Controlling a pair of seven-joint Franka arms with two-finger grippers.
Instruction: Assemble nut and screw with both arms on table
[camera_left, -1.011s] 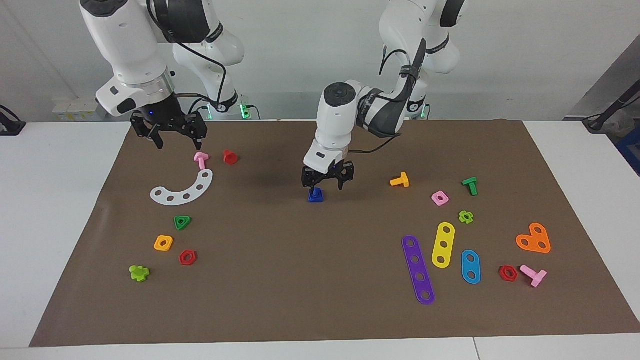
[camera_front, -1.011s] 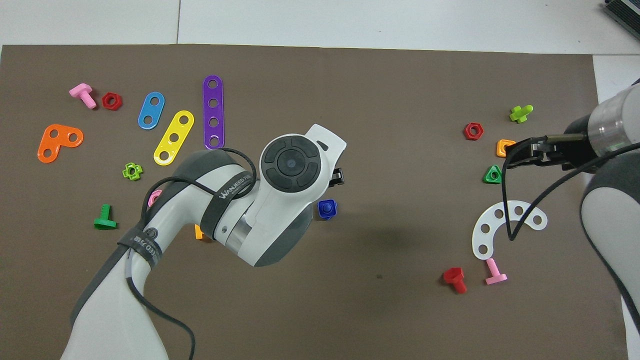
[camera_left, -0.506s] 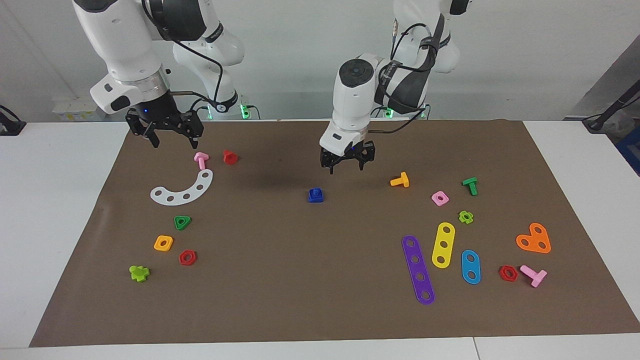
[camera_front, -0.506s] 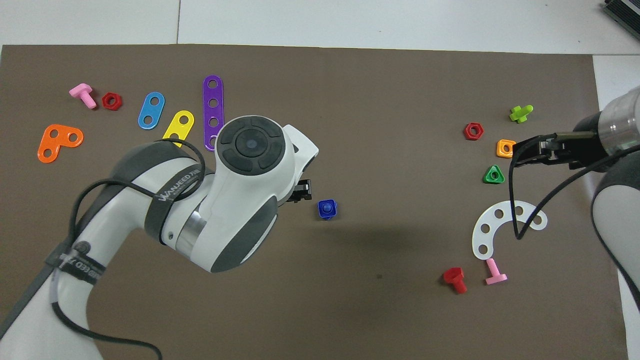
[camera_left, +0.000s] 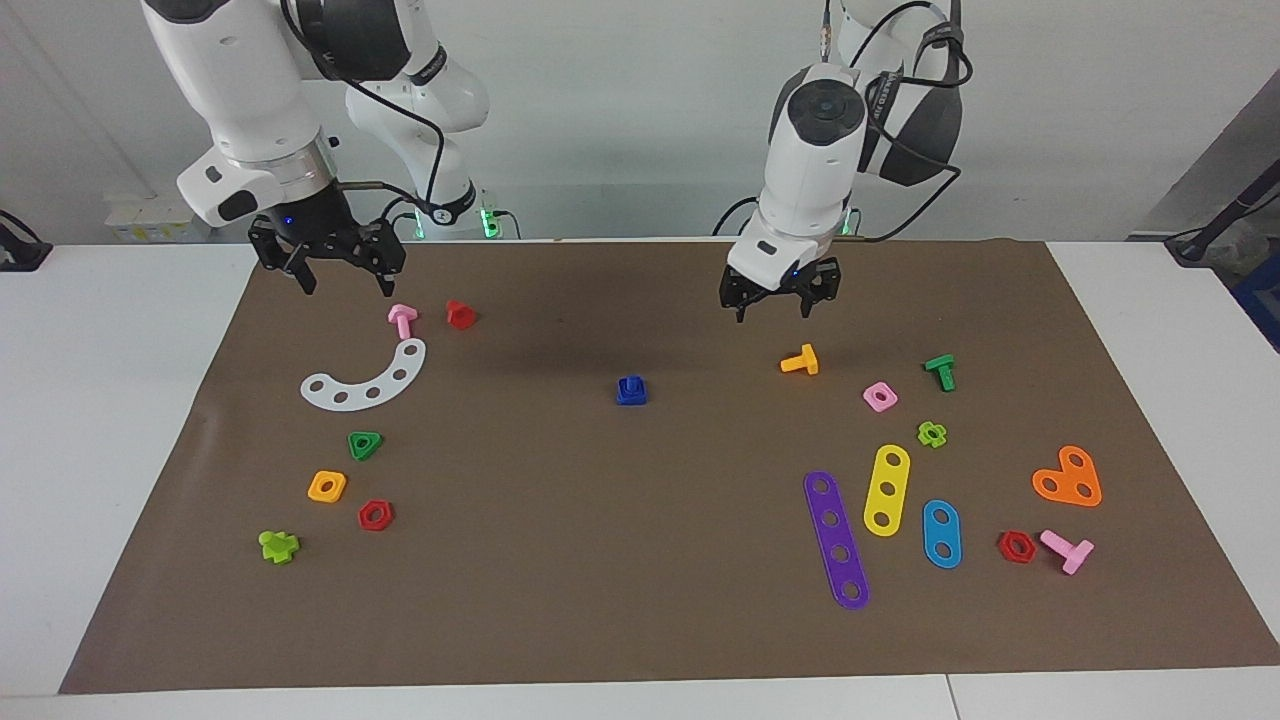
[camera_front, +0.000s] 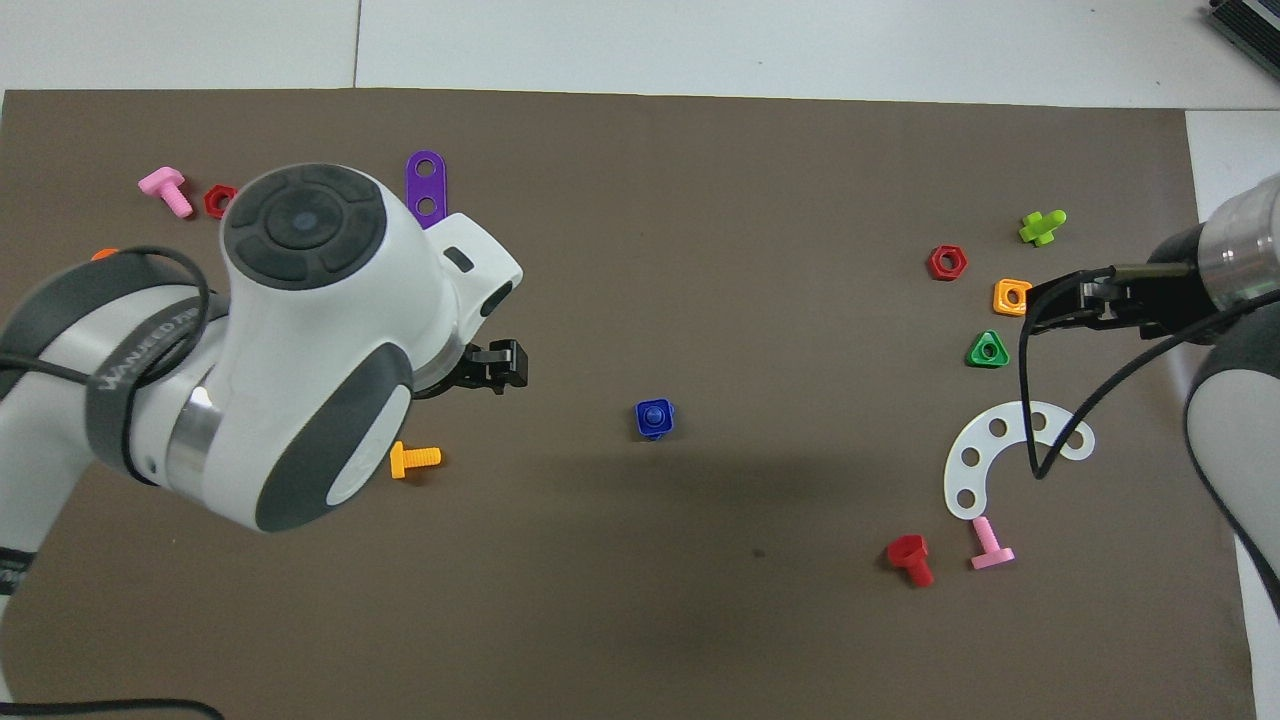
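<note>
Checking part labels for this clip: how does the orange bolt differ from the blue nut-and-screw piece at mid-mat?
The orange bolt lies on its side, alone; the blue piece is the screw standing stem-up in the nut. The orange bolt sits toward the left arm's end; the screw and nut sit mid-mat. Neither is held by a gripper; both rest on the mat.

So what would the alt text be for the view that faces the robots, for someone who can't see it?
A dark-blue nut with a screw standing in it sits alone mid-mat, touched by neither arm. The left gripper and right gripper hang open above the brown mat, with colourful toy parts scattered toward both ends.
</note>
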